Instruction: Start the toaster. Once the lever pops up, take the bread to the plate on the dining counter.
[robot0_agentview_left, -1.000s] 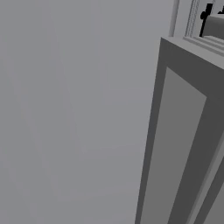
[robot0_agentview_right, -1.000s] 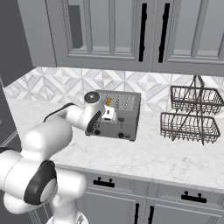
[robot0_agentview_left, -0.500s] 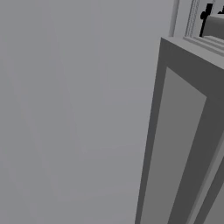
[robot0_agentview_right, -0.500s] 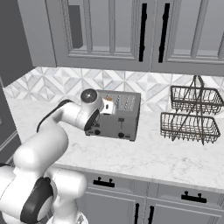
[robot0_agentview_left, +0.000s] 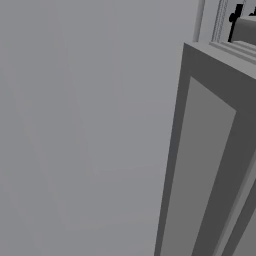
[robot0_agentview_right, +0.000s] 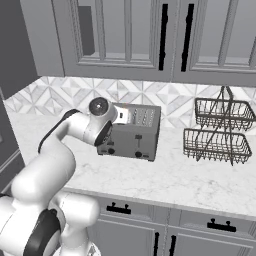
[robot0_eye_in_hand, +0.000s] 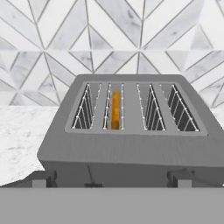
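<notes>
Tool: my tool (robot0_agentview_right: 121, 116) hangs over the toaster's left end, fingers spread wide, holding nothing.
Toaster (robot0_agentview_right: 131, 132): grey, four slots, near the tabletop's (robot0_agentview_right: 165, 181) back edge by the tiled wall.
Bread (robot0_eye_in_hand: 115, 110): upright in the second slot from the left in the hand view, orange-brown edge showing.
Wire baskets (robot0_agentview_right: 219, 131): at the tabletop's right end, apart from the toaster.

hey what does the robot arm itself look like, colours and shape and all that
The arm is built of glossy white rounded segments with dark grey to black bands at the joints. Near the wrist sits a round dark cap with a lighter centre. No cables or markings are visible.
</notes>
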